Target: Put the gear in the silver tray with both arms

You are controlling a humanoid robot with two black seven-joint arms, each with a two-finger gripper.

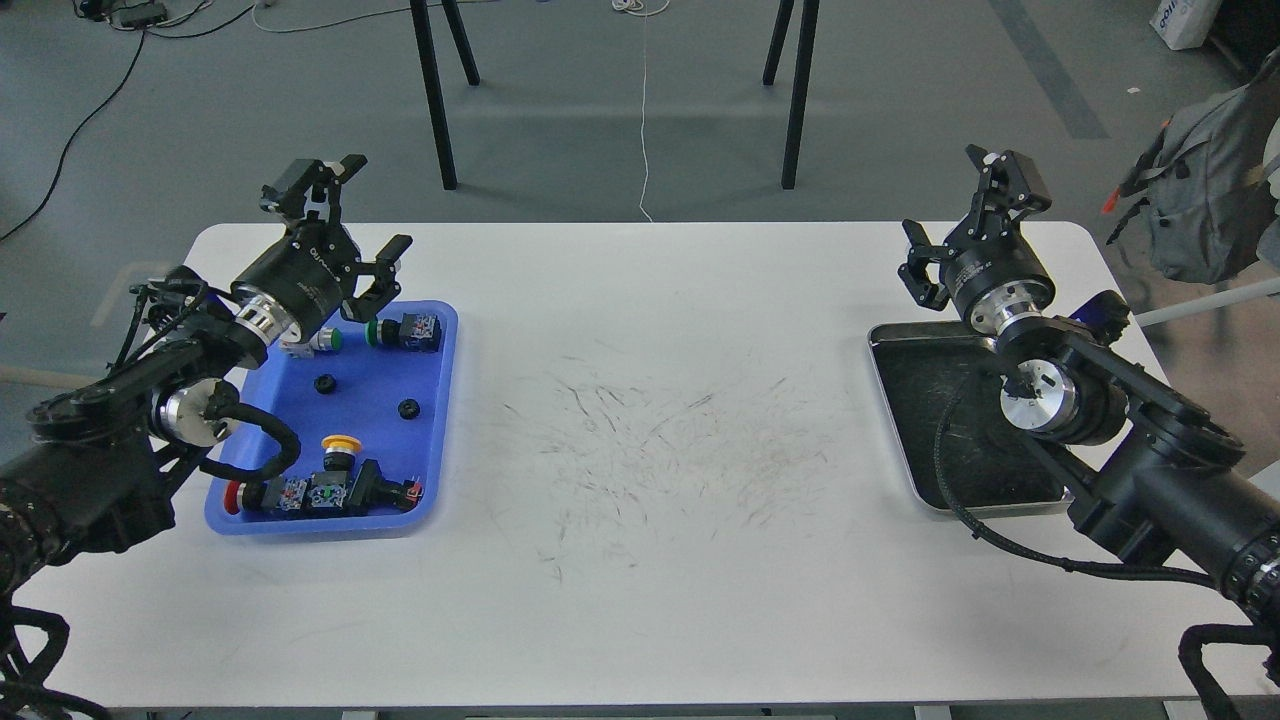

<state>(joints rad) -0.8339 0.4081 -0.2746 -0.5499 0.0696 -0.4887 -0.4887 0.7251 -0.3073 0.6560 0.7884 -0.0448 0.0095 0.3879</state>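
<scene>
Two small black gears lie in the blue tray (440, 420) at the left: one (324, 383) nearer the back, one (408, 407) further right. My left gripper (352, 215) is open and empty, raised above the blue tray's back edge. The silver tray (905, 455) lies at the table's right, its dark scratched floor partly hidden by my right arm. My right gripper (968, 215) is open and empty, raised behind the silver tray's back edge.
The blue tray also holds several push-button switches with green, yellow and red caps (342, 442). The table's middle (650, 440) is scuffed with dark marks. Black stand legs (435, 90) stand on the floor behind the table. A grey backpack (1200, 190) sits at the far right.
</scene>
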